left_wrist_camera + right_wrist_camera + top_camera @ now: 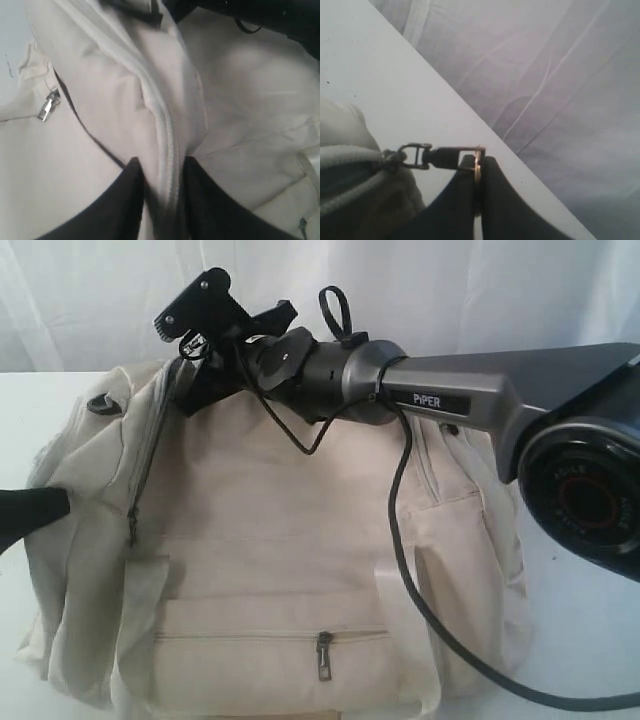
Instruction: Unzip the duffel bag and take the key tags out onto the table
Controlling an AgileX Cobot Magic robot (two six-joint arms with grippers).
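The cream duffel bag [300, 540] fills the lower part of the exterior view, lying on the white table [40, 400]. My right arm reaches across to the bag's top left corner. There my right gripper [190, 375] [477, 165] is shut on the ring of a dark metal zip pull [445, 155] at the end of a zip [345, 160]. At the bag's left end, my left gripper [60, 502] [161, 170] is partly open around a fold of bag fabric [167, 145] with a zip seam running through it. The key tags are hidden.
A white curtain [450, 290] hangs behind the table. The right arm's black cable [405, 570] drapes over the bag. A front pocket zip pull [324, 652] lies near the bottom, a dark D-ring [103, 402] at the top left, and a silver pull [48, 106] beside the fold.
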